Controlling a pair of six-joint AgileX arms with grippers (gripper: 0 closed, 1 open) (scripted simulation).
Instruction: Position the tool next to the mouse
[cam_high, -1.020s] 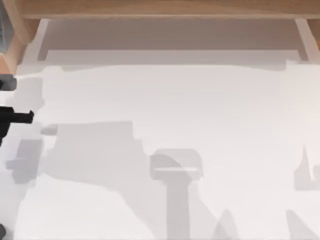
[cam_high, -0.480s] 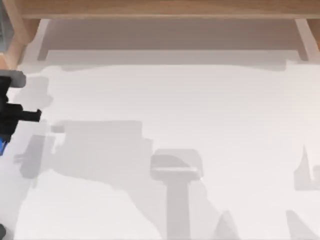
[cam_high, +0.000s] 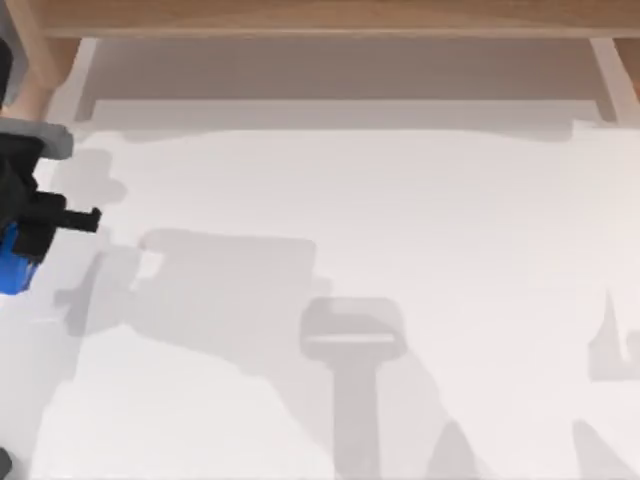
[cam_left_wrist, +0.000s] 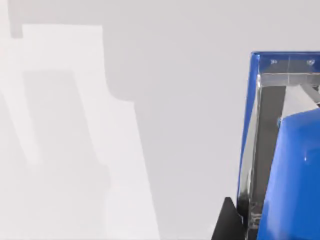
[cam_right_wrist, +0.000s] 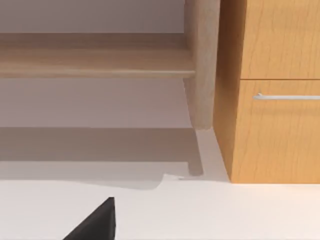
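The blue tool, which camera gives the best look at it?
The left wrist view: the blue tool sits close up, its blue body and shiny metal part visible. The top view catches just a small blue patch under the left gripper at the table's left edge.

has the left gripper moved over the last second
Yes. In the top view the black left gripper has come further in from the table's left edge, carrying a bright blue tool, judged against the wooden shelf post that stays put.
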